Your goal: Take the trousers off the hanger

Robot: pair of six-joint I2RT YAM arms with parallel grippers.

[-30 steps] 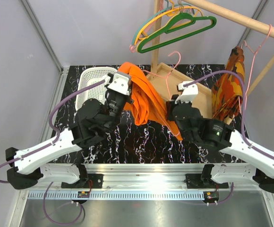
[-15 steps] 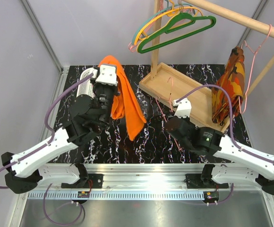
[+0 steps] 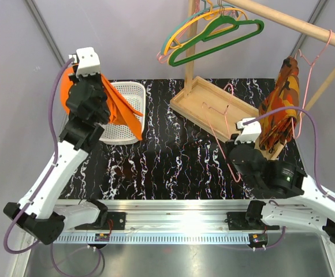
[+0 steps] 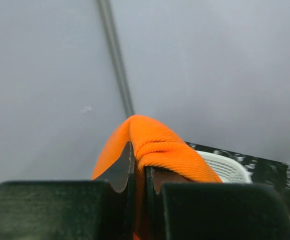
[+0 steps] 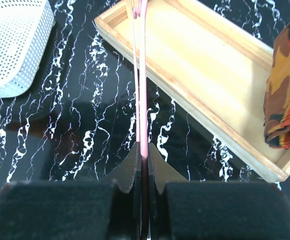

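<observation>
**Trousers clear of hanger: one item per arm**

Left gripper [image 4: 139,160]: the jaws are nearly closed, with only a thin slit between them, pinching a fold of the trousers [image 3: 120,111]. In the left wrist view the cloth bulges up over the fingertips as a rounded orange hump.

Trousers position: raised at about 10 o'clock of the table [image 3: 173,156], at the far left corner. The long axis runs from the jaws down toward 4 o'clock. The cloth narrows to a point that hangs in front of the white basket [image 3: 127,86], at the basket's right side in the top view.

Right gripper [image 5: 142,155]: the jaws are pressed together on the pink wire of the hanger [image 3: 218,124].

Hanger position: at about 3 o'clock of the table, beside the wooden tray [image 3: 182,107]. The long axis runs roughly 12 to 6 o'clock. The hook end points to 12, over the tray, and the lowest corner lies toward the near edge.

Hanger and trousers are well apart and do not touch.

The patterned garment [image 3: 280,104] hangs at 2 o'clock.
</observation>
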